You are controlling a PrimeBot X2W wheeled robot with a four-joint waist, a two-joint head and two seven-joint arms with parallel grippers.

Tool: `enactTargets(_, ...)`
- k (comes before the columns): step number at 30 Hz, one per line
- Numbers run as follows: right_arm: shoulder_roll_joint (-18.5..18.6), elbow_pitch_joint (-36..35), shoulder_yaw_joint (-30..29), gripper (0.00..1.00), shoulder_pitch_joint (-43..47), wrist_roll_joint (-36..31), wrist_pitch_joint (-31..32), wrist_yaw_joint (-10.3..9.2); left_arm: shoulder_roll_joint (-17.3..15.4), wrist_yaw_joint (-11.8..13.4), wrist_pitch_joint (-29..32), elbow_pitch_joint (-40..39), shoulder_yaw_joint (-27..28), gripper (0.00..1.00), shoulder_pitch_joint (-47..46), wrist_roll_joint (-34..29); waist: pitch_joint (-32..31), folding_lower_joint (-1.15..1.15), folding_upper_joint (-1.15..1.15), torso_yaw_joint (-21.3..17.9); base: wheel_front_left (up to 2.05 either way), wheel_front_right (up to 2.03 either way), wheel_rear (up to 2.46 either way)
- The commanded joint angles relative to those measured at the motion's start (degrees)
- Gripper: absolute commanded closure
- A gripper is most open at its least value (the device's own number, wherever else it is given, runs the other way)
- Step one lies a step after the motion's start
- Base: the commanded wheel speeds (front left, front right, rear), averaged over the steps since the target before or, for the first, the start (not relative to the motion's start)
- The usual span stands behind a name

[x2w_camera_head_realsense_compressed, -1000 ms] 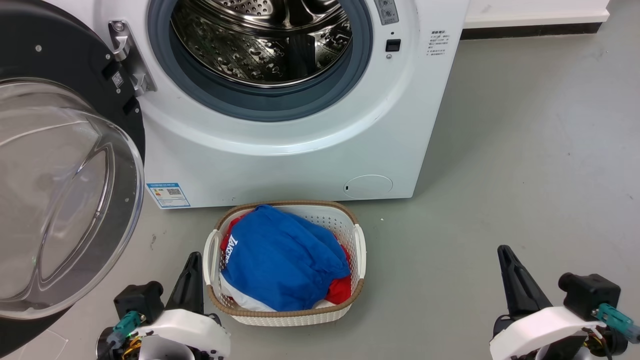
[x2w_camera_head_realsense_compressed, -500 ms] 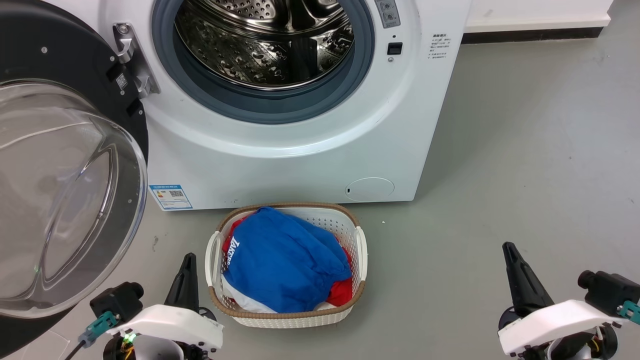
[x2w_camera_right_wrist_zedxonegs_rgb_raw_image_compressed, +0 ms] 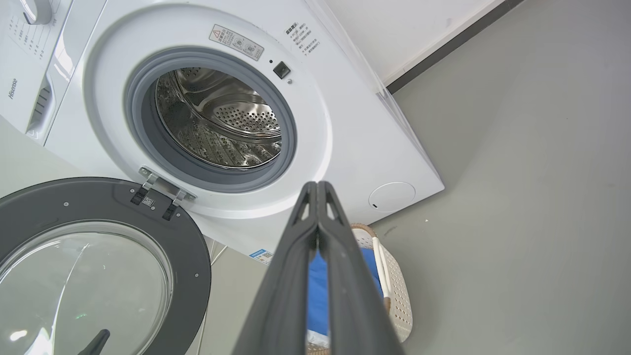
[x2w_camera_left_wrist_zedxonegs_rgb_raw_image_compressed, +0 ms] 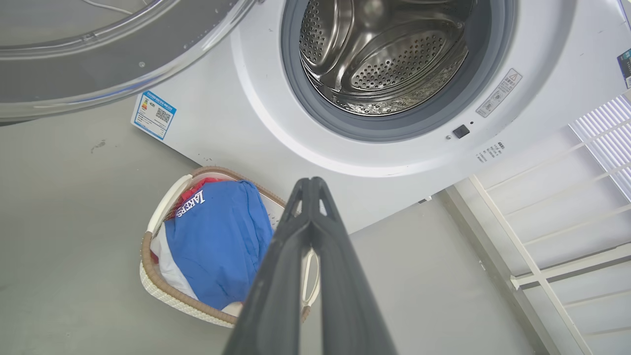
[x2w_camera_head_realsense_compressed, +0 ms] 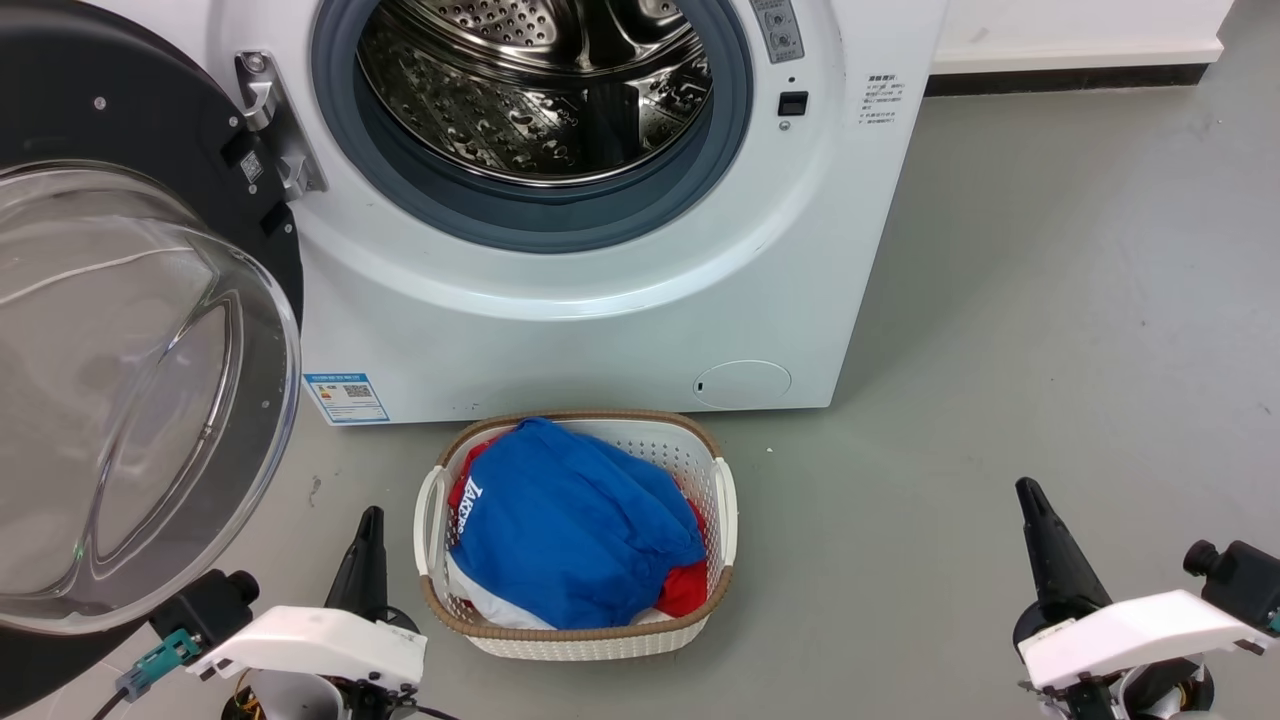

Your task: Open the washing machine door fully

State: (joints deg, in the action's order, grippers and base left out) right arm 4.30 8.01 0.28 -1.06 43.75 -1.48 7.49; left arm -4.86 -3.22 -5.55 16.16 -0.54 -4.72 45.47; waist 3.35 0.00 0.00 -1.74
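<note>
Glass, clear and round like a bowl, bulged from the middle of the washing machine door (x2w_camera_head_realsense_compressed: 130,380), with a wide shiny black ring around it. The door hung wide open at the left of the washing machine (x2w_camera_head_realsense_compressed: 560,330), held by a silver metal hinge (x2w_camera_head_realsense_compressed: 270,120), well clear of the round hole. The machine was a big white box with smooth sides. A grey rubber ring (x2w_camera_head_realsense_compressed: 560,225) went around the hole, and inside sat the shiny steel drum (x2w_camera_head_realsense_compressed: 540,90), full of tiny holes. Low on the front were a small blue label (x2w_camera_head_realsense_compressed: 345,397) and a little round flap (x2w_camera_head_realsense_compressed: 742,384). On the flat grey floor (x2w_camera_head_realsense_compressed: 1000,300), just in front of the machine, stood a white plastic basket (x2w_camera_head_realsense_compressed: 600,645) with a woven brown rim and rows of small holes. A crumpled blue cloth (x2w_camera_head_realsense_compressed: 570,530) with white letters lay on top in it, over some red cloth (x2w_camera_head_realsense_compressed: 685,585). The left gripper (x2w_camera_head_realsense_compressed: 371,520) was low beside the basket's left side, near the door's lower edge but apart from it. The right gripper (x2w_camera_head_realsense_compressed: 1030,492) was well off to the right over bare floor. Both had long, dark, pointed fingers pressed together, closed on nothing.
</note>
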Motion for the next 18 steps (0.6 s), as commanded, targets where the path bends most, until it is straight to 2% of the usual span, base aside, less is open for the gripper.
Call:
enactTargets(1,0.50,-0.29,-0.24,1.00,-1.39,2.04,0.10,0.01,-0.02,-0.37,0.46,-0.93,0.51,1.00,-1.17,1.84,-0.05,0.00,0.00,0.03,0.00,0.00,0.00)
enactTargets(18,0.72,1.27,-1.05,1.00,-2.41,15.00,1.41,0.01,0.55,-1.46,3.53,-1.29,2.28,1.00,-1.39,13.61,-0.66,0.00,0.00,0.36,0.00,0.00,0.00)
